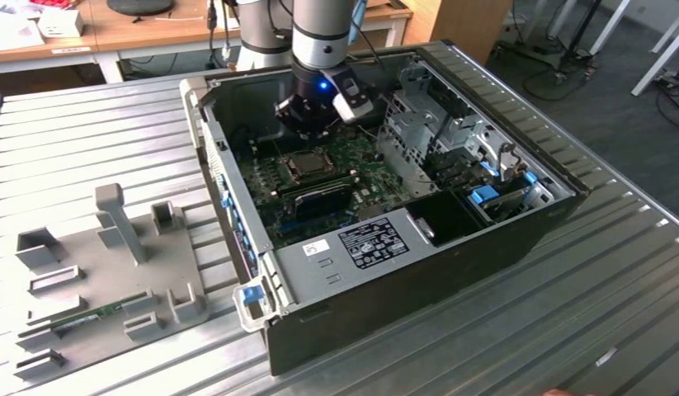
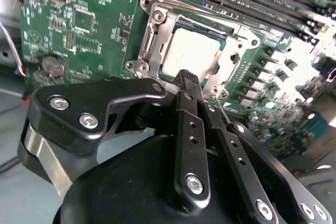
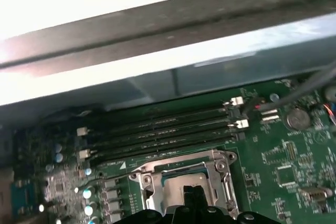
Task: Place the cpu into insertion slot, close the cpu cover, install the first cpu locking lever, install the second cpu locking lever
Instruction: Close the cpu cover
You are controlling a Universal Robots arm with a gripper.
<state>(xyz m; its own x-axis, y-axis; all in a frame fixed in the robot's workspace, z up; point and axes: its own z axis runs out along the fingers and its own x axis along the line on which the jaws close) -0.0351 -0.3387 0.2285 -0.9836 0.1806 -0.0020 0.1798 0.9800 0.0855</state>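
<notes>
The cpu [image 2: 193, 51] lies flat in the insertion slot [image 2: 231, 69] on the green motherboard, its pale metal top showing through the window of the silver cpu cover [image 2: 155, 31], which lies down around it. In the first wrist view the cpu [image 3: 181, 188] sits inside the cover frame [image 3: 223, 177]. My gripper [image 2: 188, 77] hangs just above the socket's edge, its black fingers [image 2: 191, 124] pressed together with nothing seen between them. A thin wire lever [image 2: 217, 98] runs beside the fingertips. In the exterior view the gripper [image 1: 313, 124] hovers inside the case over the socket [image 1: 306, 166].
The open computer case [image 1: 351, 256] lies on a ribbed metal table [image 1: 86, 140]. Long black memory slots [image 3: 157, 129] run beside the socket. Drive cages [image 1: 438, 132] fill the case toward the exterior view's right. A grey fixture plate [image 1: 108, 264] lies at the exterior view's left.
</notes>
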